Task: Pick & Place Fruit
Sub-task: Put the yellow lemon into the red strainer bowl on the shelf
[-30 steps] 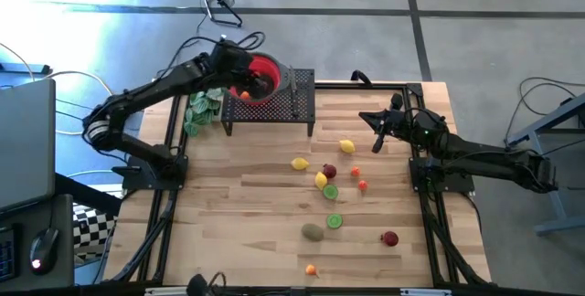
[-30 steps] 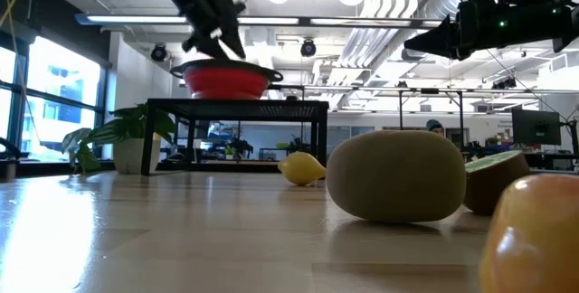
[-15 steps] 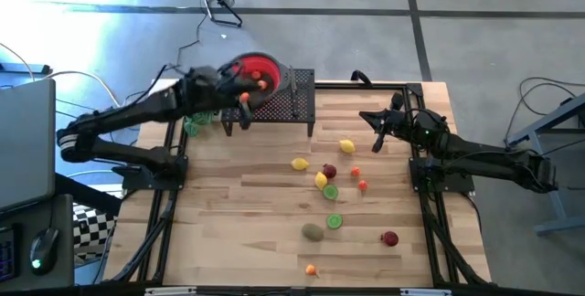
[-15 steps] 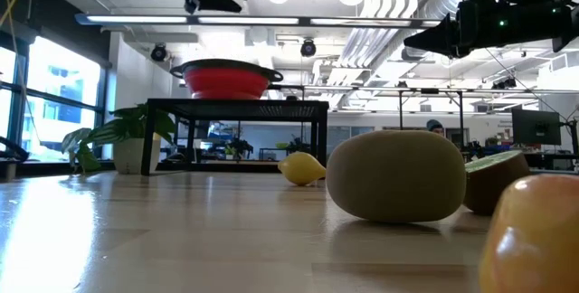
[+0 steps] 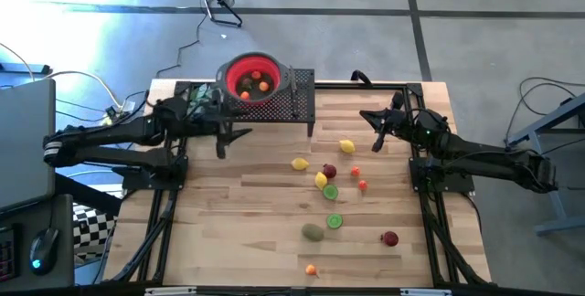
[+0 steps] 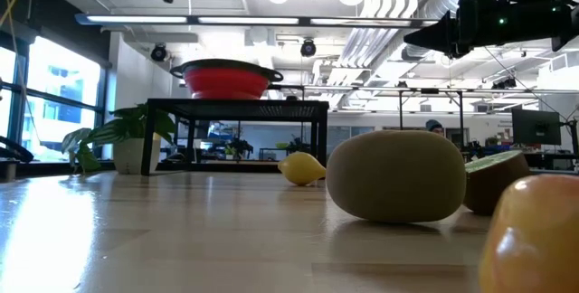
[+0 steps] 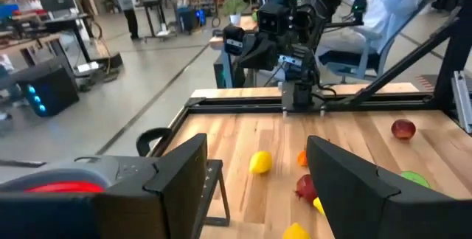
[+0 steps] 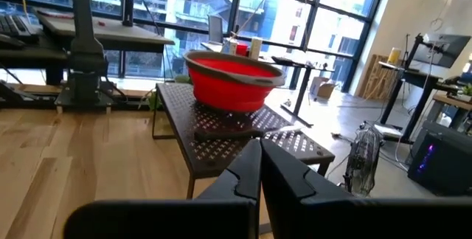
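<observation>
High view: a round red bowl [image 5: 253, 78] sits on a perforated dark metal stand [image 5: 291, 104], small orange fruit inside; the left gripper [image 5: 222, 138] hangs open and empty beside the stand. Toy fruit [image 5: 329, 183] dots the planked wooden table [image 5: 256, 232]. Low view: a matte brown kiwi [image 6: 395, 175] looms, hiding much. Right wrist view: the right gripper [image 8: 259, 167] is closed, empty

Red bowl [image 5: 253, 77] on black stand [image 5: 291, 104]

Two dark jointed arms, black cables, blocky dark fingers [image 7: 184, 172]
</observation>
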`<action>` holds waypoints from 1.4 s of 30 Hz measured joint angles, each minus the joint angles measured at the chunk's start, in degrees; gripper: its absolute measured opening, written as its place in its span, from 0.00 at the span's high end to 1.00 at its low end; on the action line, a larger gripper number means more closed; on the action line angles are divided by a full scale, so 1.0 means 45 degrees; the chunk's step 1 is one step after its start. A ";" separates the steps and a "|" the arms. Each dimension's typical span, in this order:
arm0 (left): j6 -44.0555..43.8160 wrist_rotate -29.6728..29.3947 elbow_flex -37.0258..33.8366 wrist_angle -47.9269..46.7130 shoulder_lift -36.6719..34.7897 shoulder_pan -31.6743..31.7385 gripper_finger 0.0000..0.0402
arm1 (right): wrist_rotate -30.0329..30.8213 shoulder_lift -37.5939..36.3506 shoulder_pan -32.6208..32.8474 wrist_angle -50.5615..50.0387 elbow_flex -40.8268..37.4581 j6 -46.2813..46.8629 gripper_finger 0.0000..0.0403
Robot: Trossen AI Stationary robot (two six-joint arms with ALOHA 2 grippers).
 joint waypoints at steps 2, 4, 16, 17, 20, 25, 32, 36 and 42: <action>-0.0001 0.0001 -0.0417 -0.0028 -0.0464 -0.0016 0.43 | 0.0001 0.0000 0.0002 0.0044 0.0000 0.0257 0.99; -0.0017 0.0005 -0.0825 -0.0064 -0.0858 -0.0016 0.43 | 0.0000 0.0000 0.0003 -0.0039 0.0000 0.0601 0.99; 0.1010 0.1344 -0.2885 0.0289 -0.3468 0.0009 0.43 | 0.0052 0.0005 0.0003 -0.0895 0.0000 0.2042 0.99; 0.1035 0.1323 -0.3080 0.0249 -0.3703 0.0009 0.43 | 0.0061 0.0005 -0.0002 -0.0949 0.0000 0.2071 0.99; 0.1330 0.1198 -0.3704 0.0327 -0.4324 0.0009 0.43 | 0.0077 0.0005 0.0003 -0.1017 0.0000 0.2086 0.99; 0.1342 0.0235 -0.4700 0.0268 -0.5171 0.0009 0.43 | 0.1157 0.0096 -0.0002 -0.1026 0.0000 0.3081 0.99; -0.0121 -0.0442 -0.5729 0.0272 -0.5561 0.0009 0.43 | 0.1380 0.0653 -0.0002 -0.1037 0.0000 0.3370 0.99; -0.0603 -0.0447 -0.6210 0.0375 -0.5557 0.0009 0.43 | 0.1292 0.1094 -0.0002 -0.1037 0.0000 0.3374 0.99; -0.0810 -0.0447 -0.6636 0.0635 -0.5557 0.0009 0.43 | 0.0858 0.1602 0.0003 -0.1039 0.0000 0.4001 0.99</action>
